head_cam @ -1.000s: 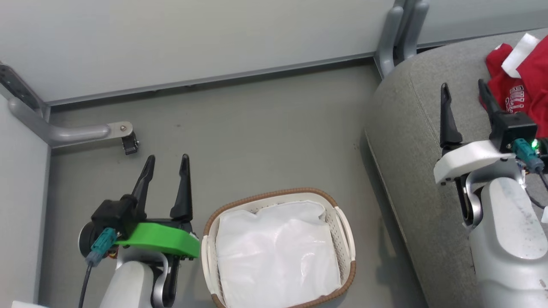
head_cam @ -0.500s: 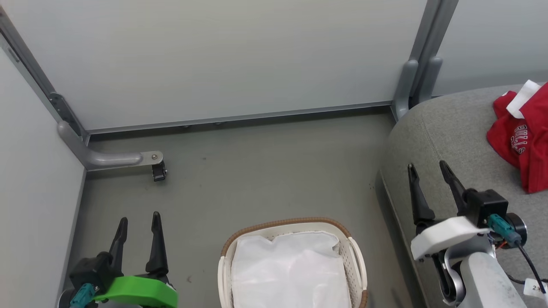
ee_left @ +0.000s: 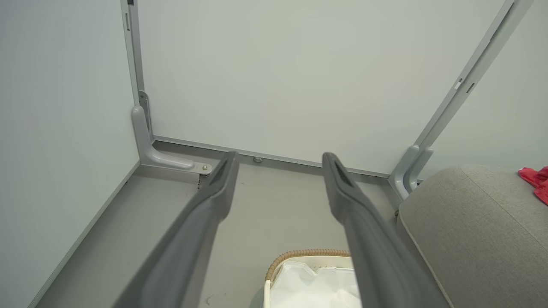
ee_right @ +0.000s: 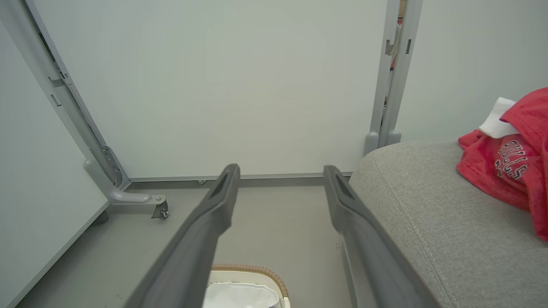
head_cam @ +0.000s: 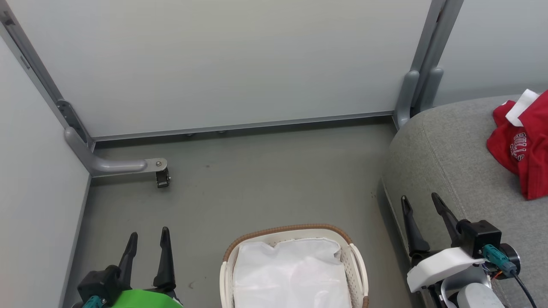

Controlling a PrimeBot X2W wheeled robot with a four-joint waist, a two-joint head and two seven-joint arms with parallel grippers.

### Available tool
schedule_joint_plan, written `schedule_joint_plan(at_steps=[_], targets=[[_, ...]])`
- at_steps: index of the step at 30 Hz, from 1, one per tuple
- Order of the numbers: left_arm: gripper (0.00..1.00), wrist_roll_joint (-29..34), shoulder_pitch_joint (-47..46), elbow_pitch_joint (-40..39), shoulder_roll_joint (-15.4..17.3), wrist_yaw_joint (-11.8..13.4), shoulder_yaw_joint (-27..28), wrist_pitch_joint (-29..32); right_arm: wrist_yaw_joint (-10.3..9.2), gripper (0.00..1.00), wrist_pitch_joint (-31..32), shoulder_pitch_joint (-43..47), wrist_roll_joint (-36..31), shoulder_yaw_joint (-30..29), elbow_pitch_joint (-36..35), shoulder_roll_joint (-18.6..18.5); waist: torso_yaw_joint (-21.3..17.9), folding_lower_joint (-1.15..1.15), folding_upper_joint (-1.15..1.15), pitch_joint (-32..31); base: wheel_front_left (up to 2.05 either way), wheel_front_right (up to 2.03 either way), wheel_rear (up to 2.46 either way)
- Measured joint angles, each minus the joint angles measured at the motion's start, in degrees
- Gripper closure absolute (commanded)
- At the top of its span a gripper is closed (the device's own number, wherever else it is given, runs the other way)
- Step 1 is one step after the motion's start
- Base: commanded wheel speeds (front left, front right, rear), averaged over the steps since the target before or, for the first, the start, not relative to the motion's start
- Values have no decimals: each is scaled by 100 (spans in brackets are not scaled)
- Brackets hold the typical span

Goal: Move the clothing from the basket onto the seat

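My left gripper [head_cam: 149,232] and right gripper [head_cam: 419,196] both gape wide, empty. One bright red fabric clothing heap [head_cam: 524,149] lies on one grey woven seat [head_cam: 449,162], well apart from its left edge. One white perforated plastic basket [head_cam: 291,228] stands on the floor beside it.

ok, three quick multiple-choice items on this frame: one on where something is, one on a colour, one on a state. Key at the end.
1. Where does the clothing lie?
A inside the basket
B on the seat
C half over the basket's rim

2. The basket's woven rim is
A brown
B blue
C black

3. The left gripper and right gripper are
A both shut on the clothing
B both shut, empty
C both open, empty

Key:
1 B: the red clothing rests on the grey seat, and the white liner is what shows inside the basket.
2 A: a brown woven band runs round the top of the white basket.
3 C: each wrist view shows its two fingers spread apart with nothing gripped between them.
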Motion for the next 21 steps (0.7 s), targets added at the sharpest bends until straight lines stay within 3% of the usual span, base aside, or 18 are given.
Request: schedule_joint_plan(at_steps=[16, 17, 21], targets=[[0, -37, 3, 121, -1, -1, -90, 0, 0, 0, 0, 5, 51, 54, 18, 0, 3, 0, 0, -44, 0, 0, 0], [100, -37, 3, 137, -2, -1, -92, 1, 0, 100, 2, 8, 55, 55, 33, 3, 6, 0, 0, -43, 0, 0, 0], [100, -53, 29, 327, -7, -1, -105, 1, 0, 100, 13, 110, 55, 66, 218, 38, 6, 0, 0, -44, 0, 0, 0]])
